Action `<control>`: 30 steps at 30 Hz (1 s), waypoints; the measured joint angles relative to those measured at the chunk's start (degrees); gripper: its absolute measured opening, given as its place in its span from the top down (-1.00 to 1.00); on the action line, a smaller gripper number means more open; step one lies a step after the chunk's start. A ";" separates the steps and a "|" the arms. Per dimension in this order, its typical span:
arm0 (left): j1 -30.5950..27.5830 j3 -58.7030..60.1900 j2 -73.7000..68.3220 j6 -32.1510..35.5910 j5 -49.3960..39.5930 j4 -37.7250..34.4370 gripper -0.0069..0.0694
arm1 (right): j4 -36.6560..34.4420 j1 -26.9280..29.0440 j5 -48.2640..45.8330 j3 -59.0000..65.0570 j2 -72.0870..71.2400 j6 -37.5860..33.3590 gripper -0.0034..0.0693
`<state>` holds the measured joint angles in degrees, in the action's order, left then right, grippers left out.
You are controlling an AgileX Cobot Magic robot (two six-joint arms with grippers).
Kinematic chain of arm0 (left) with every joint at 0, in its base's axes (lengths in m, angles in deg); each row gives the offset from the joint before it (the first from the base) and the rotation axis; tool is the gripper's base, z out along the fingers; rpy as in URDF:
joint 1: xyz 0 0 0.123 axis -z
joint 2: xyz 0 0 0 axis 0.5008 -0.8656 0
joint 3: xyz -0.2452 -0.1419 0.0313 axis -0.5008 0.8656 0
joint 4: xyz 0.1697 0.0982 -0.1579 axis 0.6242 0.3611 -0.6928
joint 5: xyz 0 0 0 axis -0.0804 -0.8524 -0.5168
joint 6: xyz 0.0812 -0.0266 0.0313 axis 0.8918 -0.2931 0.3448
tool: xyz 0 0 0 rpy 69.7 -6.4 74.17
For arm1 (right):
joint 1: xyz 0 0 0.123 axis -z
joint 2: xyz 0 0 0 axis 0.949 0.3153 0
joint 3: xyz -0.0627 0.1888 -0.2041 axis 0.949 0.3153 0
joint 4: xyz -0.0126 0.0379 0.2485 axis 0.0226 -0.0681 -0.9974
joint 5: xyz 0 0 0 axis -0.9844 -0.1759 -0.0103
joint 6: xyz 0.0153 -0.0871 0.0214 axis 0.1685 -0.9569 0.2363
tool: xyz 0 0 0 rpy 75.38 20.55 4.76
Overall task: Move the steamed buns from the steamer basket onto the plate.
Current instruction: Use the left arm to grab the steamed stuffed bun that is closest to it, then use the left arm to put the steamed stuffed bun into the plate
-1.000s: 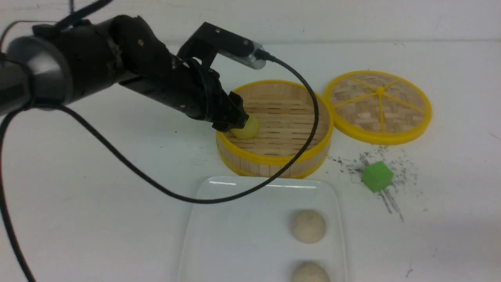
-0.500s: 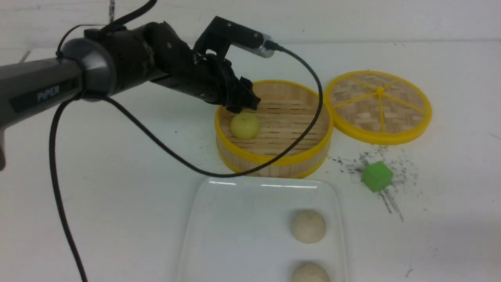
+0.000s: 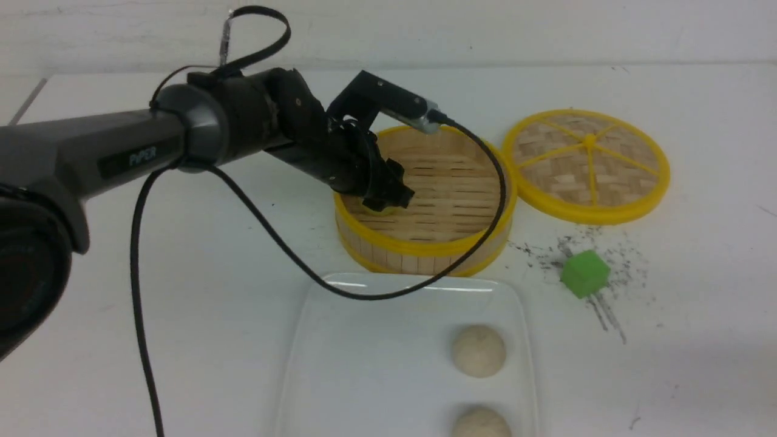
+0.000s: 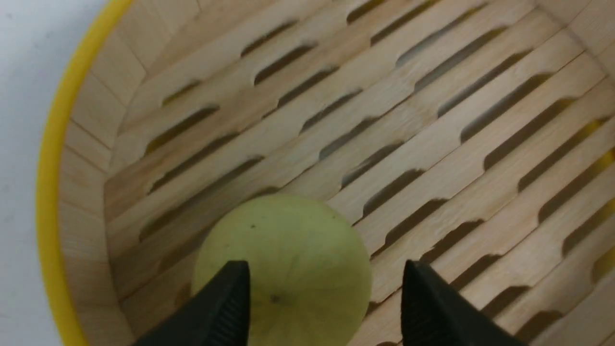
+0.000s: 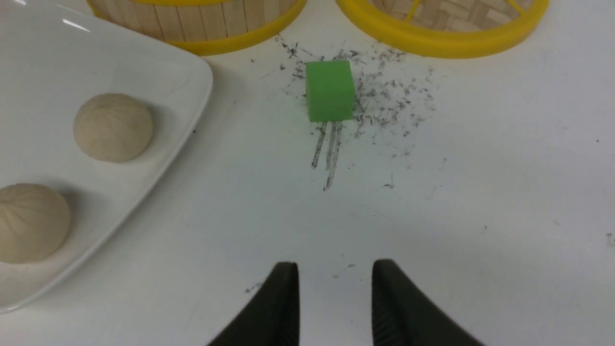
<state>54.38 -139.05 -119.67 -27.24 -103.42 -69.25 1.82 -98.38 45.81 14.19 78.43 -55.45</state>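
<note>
The steamer basket (image 3: 425,247) stands mid-table with a pale yellow-green steamed bun (image 4: 288,250) on its slatted floor near the left wall (image 4: 86,192). My left gripper (image 3: 388,197) reaches down into the basket and hides nearly all of that bun in the front view. In the left wrist view the left gripper (image 4: 325,264) is open: one finger (image 4: 226,307) lies over the bun, the other (image 4: 432,307) over bare slats beside it. Two beige buns (image 3: 478,350) (image 3: 481,423) lie on the white plate (image 3: 376,340). My right gripper (image 5: 336,264) hovers open over bare table, holding nothing.
The flat woven lid (image 3: 586,164) lies right of the basket. A green cube (image 3: 584,273) sits among dark scuff marks on the table, ahead of the right gripper. The left arm's black cable (image 3: 291,255) loops over the basket's front and the plate's far edge.
The left gripper moved down into the basket toward the yellow-green bun. The left arm swung further right. Buns on the plate stayed put.
</note>
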 joint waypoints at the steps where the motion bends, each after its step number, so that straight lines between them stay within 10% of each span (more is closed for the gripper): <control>1: 0.00 0.00 -0.35 0.00 0.31 0.28 -0.32 | 0.00 0.00 0.00 0.00 0.00 0.00 0.24; 11: 0.00 -0.15 -2.28 0.00 2.54 3.51 -0.20 | -0.19 0.00 0.00 0.00 0.00 0.00 0.24; 18: 0.00 -0.44 -2.41 0.00 3.42 4.19 0.70 | -0.39 0.00 0.00 0.00 0.00 0.00 0.24; 30: 0.00 -0.46 7.45 -0.06 -4.60 5.65 0.76 | -0.39 0.00 0.41 0.00 0.00 0.00 0.24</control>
<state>54.38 -139.51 -112.22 -27.31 -108.01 -63.60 1.44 -98.38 46.22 14.19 78.43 -55.45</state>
